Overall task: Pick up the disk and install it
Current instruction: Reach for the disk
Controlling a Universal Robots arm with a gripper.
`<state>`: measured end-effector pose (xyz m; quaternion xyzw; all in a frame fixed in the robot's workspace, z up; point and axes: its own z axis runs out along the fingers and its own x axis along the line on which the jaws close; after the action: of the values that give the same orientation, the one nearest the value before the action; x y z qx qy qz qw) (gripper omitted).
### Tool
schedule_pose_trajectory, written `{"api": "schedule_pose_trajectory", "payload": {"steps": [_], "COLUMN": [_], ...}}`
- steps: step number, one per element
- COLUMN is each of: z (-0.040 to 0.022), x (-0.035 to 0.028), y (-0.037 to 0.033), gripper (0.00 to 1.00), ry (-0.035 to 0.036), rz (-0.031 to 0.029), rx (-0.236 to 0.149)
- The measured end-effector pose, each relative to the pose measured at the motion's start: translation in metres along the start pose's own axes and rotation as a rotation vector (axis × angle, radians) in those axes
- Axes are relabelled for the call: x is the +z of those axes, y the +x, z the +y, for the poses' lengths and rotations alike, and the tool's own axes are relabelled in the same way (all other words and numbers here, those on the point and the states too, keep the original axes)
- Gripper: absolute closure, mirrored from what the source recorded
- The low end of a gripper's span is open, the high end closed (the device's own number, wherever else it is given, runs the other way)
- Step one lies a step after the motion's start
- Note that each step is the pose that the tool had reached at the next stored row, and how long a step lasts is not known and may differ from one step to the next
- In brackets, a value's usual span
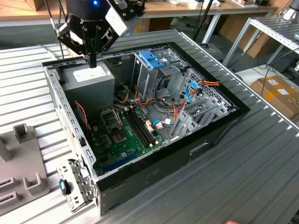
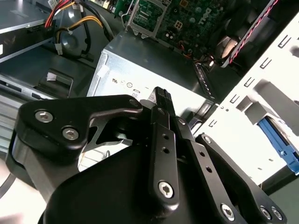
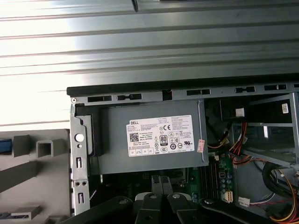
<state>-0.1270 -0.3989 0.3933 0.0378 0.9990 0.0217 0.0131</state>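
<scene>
Black pincer hangs over grey PSU at the case corner, fingers pressed together w/ nothing btwn them. Disk: blue rail edge peeks past the case wall, outside the case, well apart from pincer. Mobo lies beside the PSU.

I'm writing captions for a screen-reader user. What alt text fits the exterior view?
A black robot gripper hangs just above the grey power supply in a corner of an open computer case, which lies on a ribbed metal table. Inside are a green motherboard, coloured cables and an upright grey drive cage with a blue top.
</scene>
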Motion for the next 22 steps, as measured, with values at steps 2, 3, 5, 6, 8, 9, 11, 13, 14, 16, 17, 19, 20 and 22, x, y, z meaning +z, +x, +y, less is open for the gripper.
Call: {"api": "schedule_pose_trajectory", "payload": {"steps": [2,3,5,6,8,9,11,13,14,16,17,19,20,22], "z": [-0.0001,-0.0001,-0.0001,-0.0001,-0.0001,-0.0001,-0.0001,-0.0001,-0.0001,-0.0002,-0.0002,-0.0003,-0.0004,-0.0004], "x": [-0.0001,-0.0001,0.0,-0.0001,-0.0001,-0.0001,-0.0001,0.0,0.0,-0.0001,-0.0001,-0.0001,-0.0001,-0.0002], "y": [0.0011,0.0011,0.0013,0.0014,0.0014,0.0014,0.0014,0.0015,0.0017,0.0026,0.0031,0.0044,0.0048,0.006], "gripper": [0.89,0.89,0.89,0.89,0.89,0.89,0.89,0.89,0.89,0.89,0.89,0.89,0.89,0.89], "ry": [0.0001,0.0001,0.0,0.0001,0.0,0.0,0.0001,0.0,0.0,0.0,0.0001,0.0,0.0,0.0001], "rz": [0.0,0.0,0.0,0.0,0.0,0.0,0.0,0.0,0.0,0.0,0.0,0.0,0.0,0.0], "rx": [0.0,0.0,0.0,0.0,0.0,0.0,0.0,0.0,0.0,0.0,0.0,0.0,0.0,0.0]}}
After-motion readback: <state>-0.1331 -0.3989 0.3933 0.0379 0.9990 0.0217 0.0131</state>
